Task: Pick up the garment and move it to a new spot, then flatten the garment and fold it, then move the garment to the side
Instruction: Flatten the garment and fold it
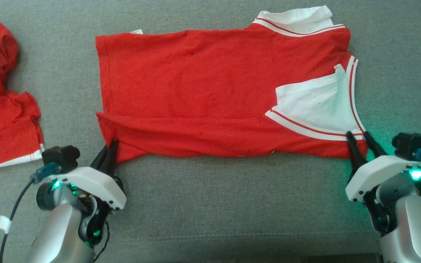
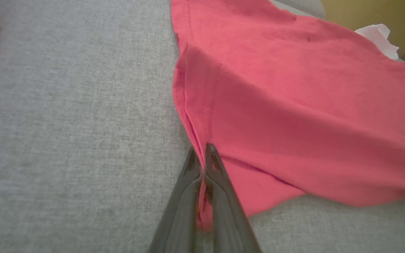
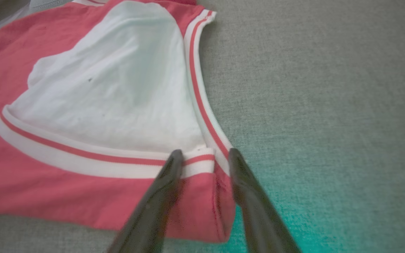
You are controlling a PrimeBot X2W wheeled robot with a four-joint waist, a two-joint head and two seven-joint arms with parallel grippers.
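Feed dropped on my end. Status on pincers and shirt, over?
Left pincer shut on shirt, near-left corner. Right pincer open, astride near-right corner. Shirt spread flat, near edge folded over. Another red garment lies apart, far left.

Soft, even light on the grey woven fabric surface [image 1: 210, 204], shadows faint. A green lamp [image 1: 417, 174] on the right wrist tints the fabric beside it. Wrist views look washed out, the red cloth garment [image 2: 294, 105] turned pinkish; the left gripper's long dark fingers [image 2: 223, 200] blur near the bottom edge.
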